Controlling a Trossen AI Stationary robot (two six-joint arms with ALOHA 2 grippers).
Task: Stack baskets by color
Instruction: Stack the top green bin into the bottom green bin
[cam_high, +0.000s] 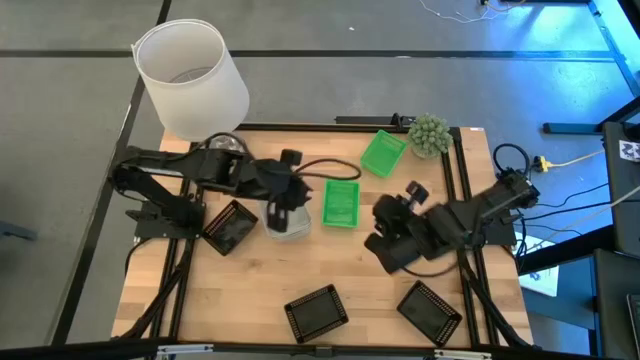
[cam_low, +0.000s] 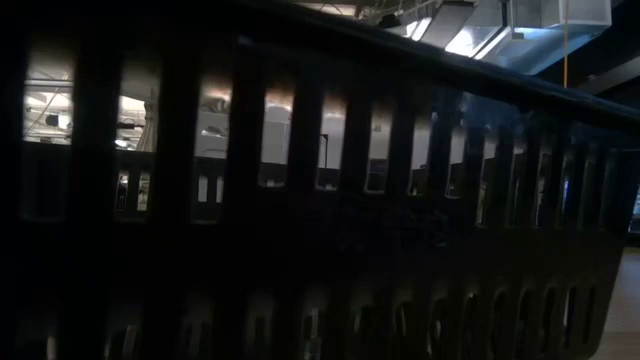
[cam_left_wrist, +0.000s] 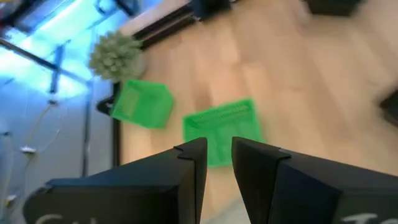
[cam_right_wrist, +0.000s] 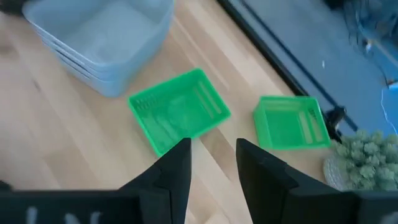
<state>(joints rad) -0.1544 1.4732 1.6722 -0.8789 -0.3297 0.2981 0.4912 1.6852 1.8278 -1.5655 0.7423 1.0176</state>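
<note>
Two green baskets lie apart on the wooden table: one (cam_high: 341, 203) (cam_right_wrist: 179, 118) at mid-table, one (cam_high: 383, 152) (cam_right_wrist: 291, 122) farther back beside the plant. A nested stack of grey-white baskets (cam_high: 290, 226) (cam_right_wrist: 102, 37) sits left of the mid-table green one. Three black baskets lie singly at the left (cam_high: 230, 228), near middle (cam_high: 316, 312) and near right (cam_high: 430, 310). My left gripper (cam_high: 295, 195) (cam_left_wrist: 219, 163) hovers above the grey-white stack, open and empty. My right gripper (cam_high: 385, 225) (cam_right_wrist: 212, 163) hovers right of the mid-table green basket, open and empty.
A white lampshade (cam_high: 192, 78) stands beyond the table's far left corner. A small green ball-shaped plant (cam_high: 429, 133) sits at the far edge. A black basket's mesh wall (cam_low: 320, 220) fills the low view. Bare wood lies between the black baskets along the near edge.
</note>
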